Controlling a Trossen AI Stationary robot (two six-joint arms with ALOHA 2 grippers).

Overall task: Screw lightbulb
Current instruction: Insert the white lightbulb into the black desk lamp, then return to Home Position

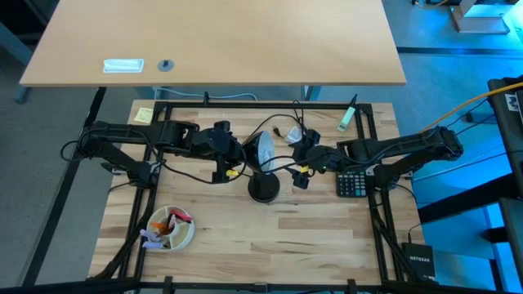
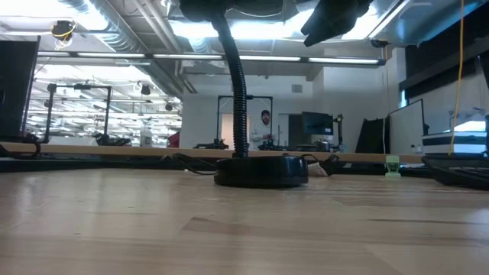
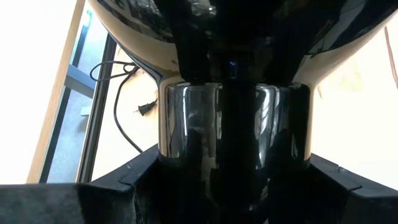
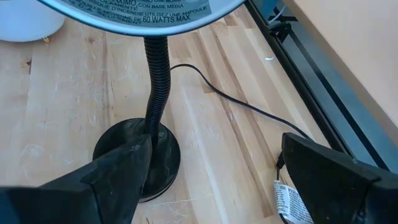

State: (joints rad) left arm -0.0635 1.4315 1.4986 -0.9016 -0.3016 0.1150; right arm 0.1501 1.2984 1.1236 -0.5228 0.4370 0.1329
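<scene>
The black desk lamp stands on its round base [image 1: 263, 189] at the table's middle, and its gooseneck [image 2: 237, 84] rises to the silvery shade [image 1: 265, 151]. My left gripper [image 1: 234, 157] is on the shade's left side, shut on the lamp's glossy black neck [image 3: 230, 124]. My right gripper [image 1: 304, 162] is open and empty just right of the shade. Its wrist view shows the shade's rim [image 4: 143, 9] and the base [image 4: 140, 158] beyond its own fingers [image 4: 217, 158]. The lightbulb does not show in any view. My left gripper pinches the lamp's glossy black neck [image 3: 180, 124], right behind the shade, between its two fingers. The fingers come slanting down from the table's left. The lamp stays upright on its base on the table.
A black calculator [image 1: 353, 184] lies under my right arm. A white bowl [image 1: 170, 229] with small things stands at the near left. The lamp's cord [image 1: 282, 131], a green pen-like thing [image 1: 347, 118] and a yellow note [image 1: 144, 115] lie at the far side.
</scene>
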